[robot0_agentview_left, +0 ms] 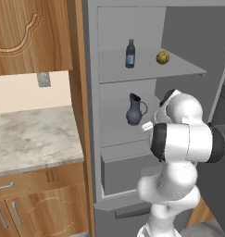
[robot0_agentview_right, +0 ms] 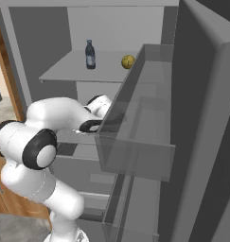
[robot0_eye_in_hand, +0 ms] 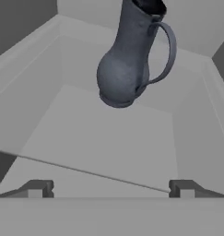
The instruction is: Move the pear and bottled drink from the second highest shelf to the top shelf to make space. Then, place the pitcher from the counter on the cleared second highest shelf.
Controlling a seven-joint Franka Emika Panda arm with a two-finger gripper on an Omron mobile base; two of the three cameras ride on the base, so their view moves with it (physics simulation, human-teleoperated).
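The dark slate-gray pitcher (robot0_agentview_left: 135,110) stands upright on the second highest shelf (robot0_agentview_left: 116,135) of the open fridge, handle to the right. In the hand view the pitcher (robot0_eye_in_hand: 127,55) is ahead of my gripper (robot0_eye_in_hand: 111,189) with bare shelf floor (robot0_eye_in_hand: 99,138) between them. The gripper is open, its fingertips (robot0_eye_in_hand: 37,189) wide apart and empty. The bottled drink (robot0_agentview_left: 130,53) and the yellow-green pear (robot0_agentview_left: 163,57) sit on the top shelf (robot0_agentview_left: 178,71), bottle left of pear. They appear again from the right as the bottle (robot0_agentview_right: 90,54) and the pear (robot0_agentview_right: 128,61).
The marbled counter (robot0_agentview_left: 30,134) lies left of the fridge over brown cabinets. The open fridge door with its translucent bin (robot0_agentview_right: 135,142) stands close on the arm's right. A drawer front (robot0_agentview_left: 123,173) sits below the pitcher's shelf.
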